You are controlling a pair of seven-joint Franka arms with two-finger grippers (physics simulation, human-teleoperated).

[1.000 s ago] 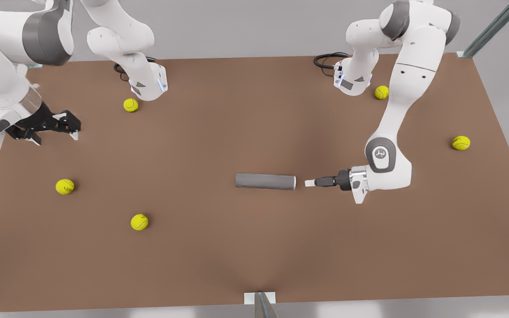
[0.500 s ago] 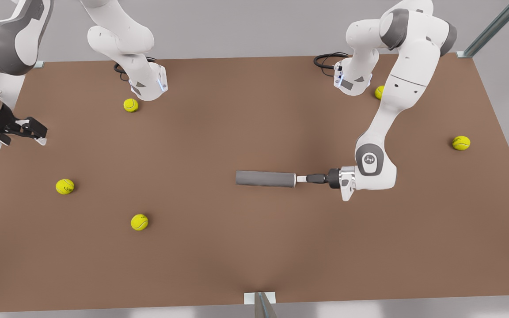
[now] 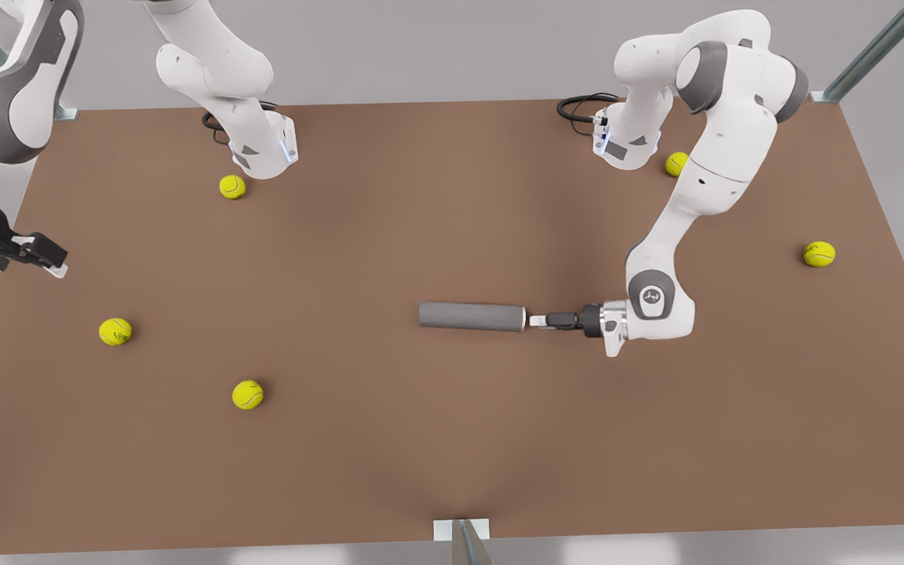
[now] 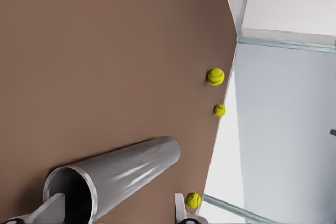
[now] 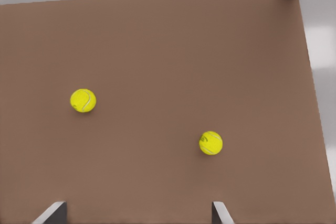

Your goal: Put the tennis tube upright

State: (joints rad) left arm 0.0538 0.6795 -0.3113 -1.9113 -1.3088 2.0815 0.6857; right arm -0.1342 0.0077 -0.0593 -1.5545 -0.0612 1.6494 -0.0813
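Centrally, one tennis tube [image 3: 472, 316] lying flat on brown surface [image 3: 452, 439], left claw [image 3: 534, 320] fingers apart at its rimmed open end, right claw [image 3: 48, 263] apart, far off, five yellow tennis balls [image 3: 248, 395] scattered around the tube.

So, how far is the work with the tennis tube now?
Done: the left hand has reached the open, silvery-rimmed end of the tennis tube, fingers spread. In hand: one finger is at the mouth. Left: close, then stand the tube up; it lies flat on the table. The right hand waits, open.
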